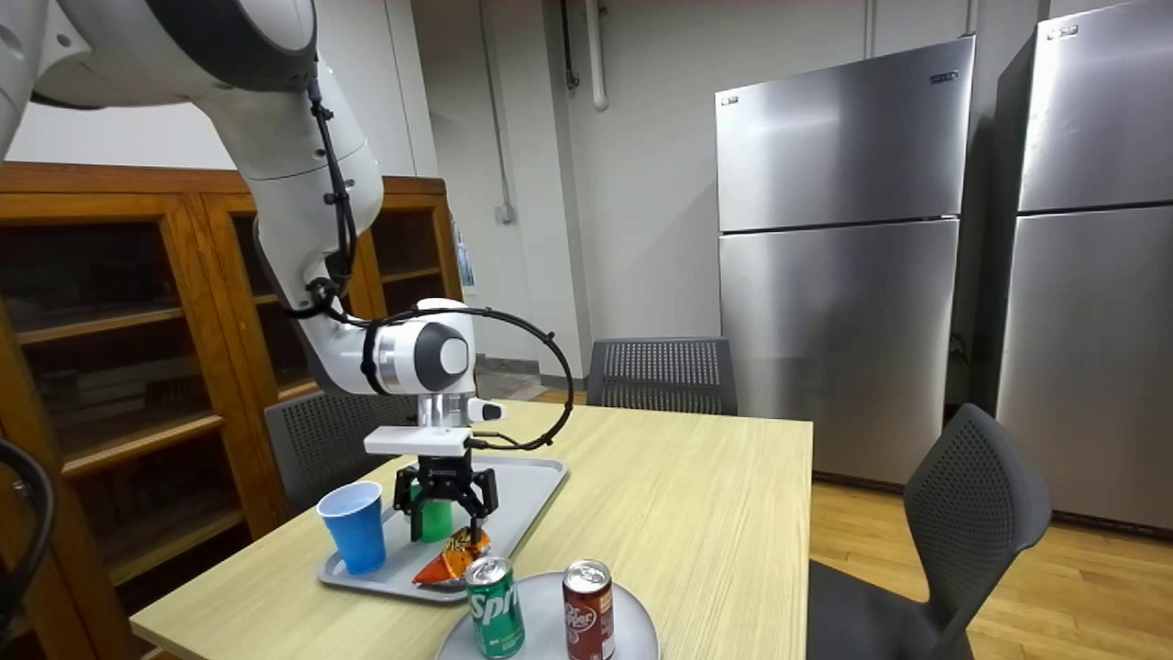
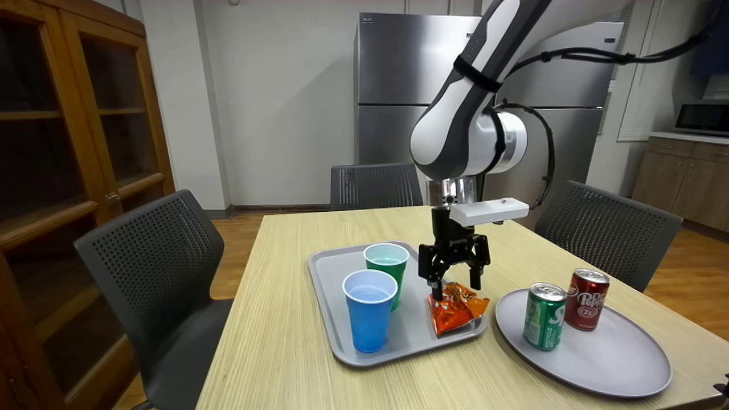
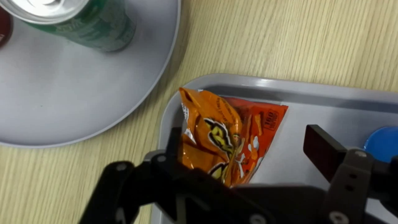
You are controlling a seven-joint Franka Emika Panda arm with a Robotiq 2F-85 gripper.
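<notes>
Nearest us in an exterior view sat a round gray plate [image 2: 618,364], off to one side of the hand [image 2: 456,291], with a green soda can [image 2: 545,316] and a dark red soda can [image 2: 586,299] standing upright on it. We saw the hand released, its fingers spread wide and gripping nothing. Just below it lay an orange and red snack bag [image 3: 230,137], crumpled in a corner of a gray tray [image 2: 336,285]; looking down from the wrist, we found the bag between the parted fingers, closer to one than to the other. Whether a finger touched it, we could not tell. On the hand's side away from the cans, a green cup [image 2: 393,273] and a blue cup [image 2: 370,313] stood upright on the same tray. Tray and plate rested close together on a pale wooden desk [image 2: 279,319] beneath the hand. Beyond the hand, in both exterior views, we saw two steel refrigerators [image 1: 838,321].
</notes>
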